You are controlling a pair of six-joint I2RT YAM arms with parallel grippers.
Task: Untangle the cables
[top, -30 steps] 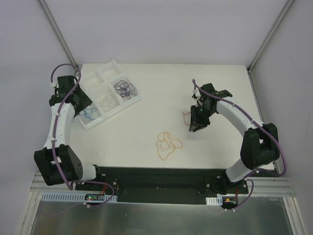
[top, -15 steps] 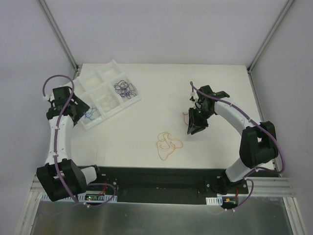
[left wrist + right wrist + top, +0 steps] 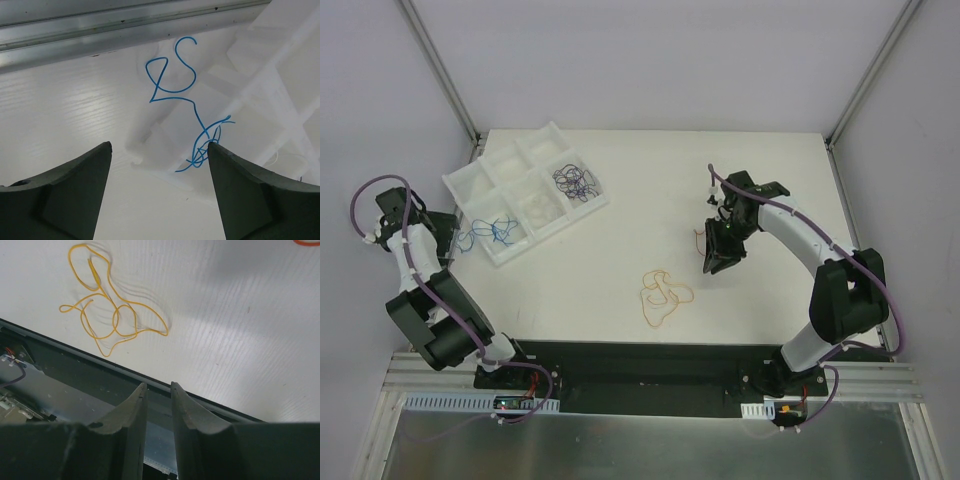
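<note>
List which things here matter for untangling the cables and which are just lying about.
Job: thin curly blue wire; dark tangle of thin wires; looped yellow-orange wire; short red wire; white compartmented plastic tray.
Lying about: thick purple arm cables.

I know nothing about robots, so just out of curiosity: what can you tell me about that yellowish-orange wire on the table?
The orange cable is a single thin, flexible wire, yellow-orange, curled into several loose loops that cross over one another. It lies flat on the white table near the front edge, out in the open, and nothing but the tabletop touches it.
</note>
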